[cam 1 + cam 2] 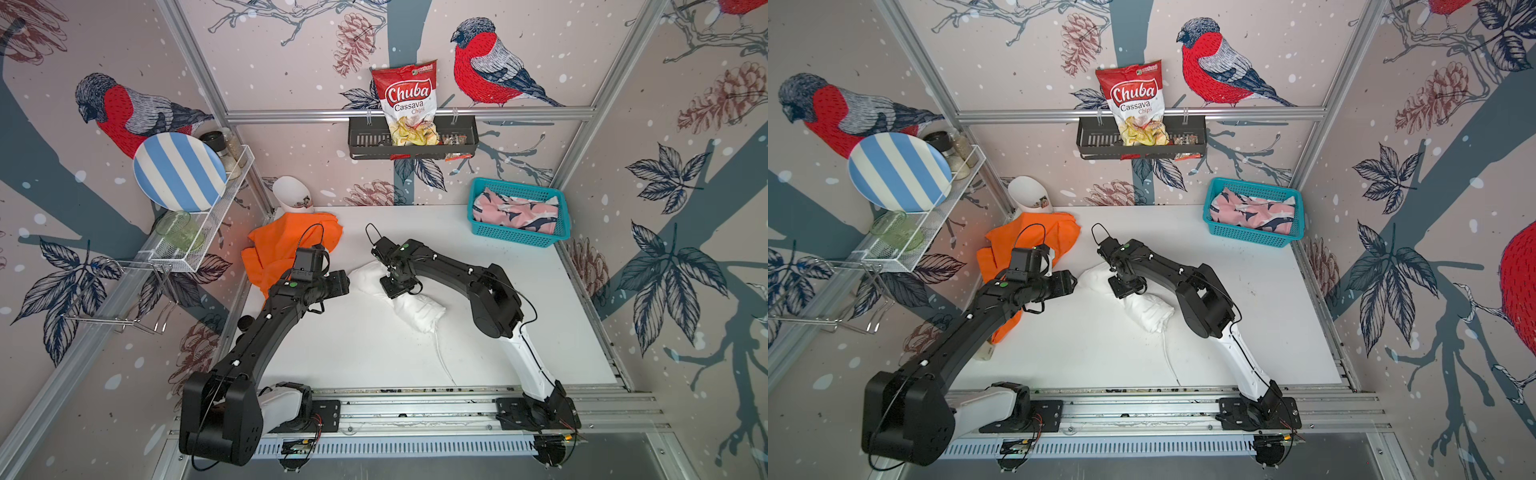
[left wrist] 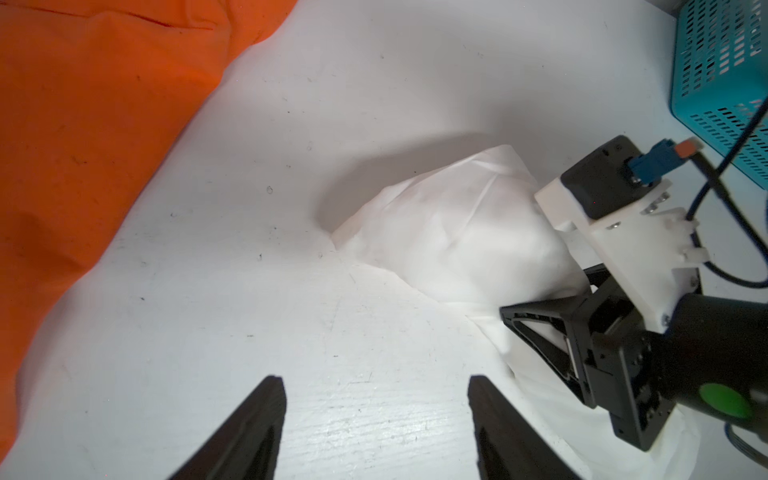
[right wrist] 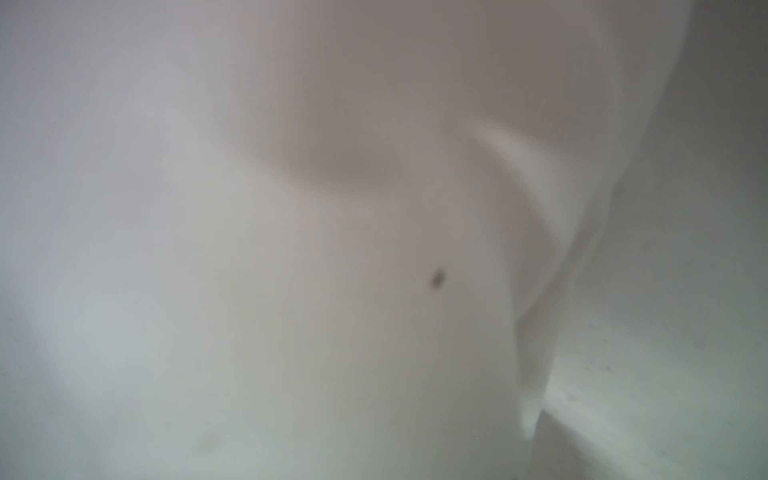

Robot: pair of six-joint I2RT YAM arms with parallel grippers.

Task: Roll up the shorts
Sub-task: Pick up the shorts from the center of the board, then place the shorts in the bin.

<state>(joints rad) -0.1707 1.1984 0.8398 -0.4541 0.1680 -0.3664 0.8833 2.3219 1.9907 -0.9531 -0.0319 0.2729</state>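
Pressing into the bundled white shorts, the right gripper hides its fingers in cloth; whether they clench, I cannot tell. The left gripper spreads its fingers, empty, with the orange shorts beside them. Far beyond them stands a bag reading "Chuba Cassava Chips".

Three shorts, one basket
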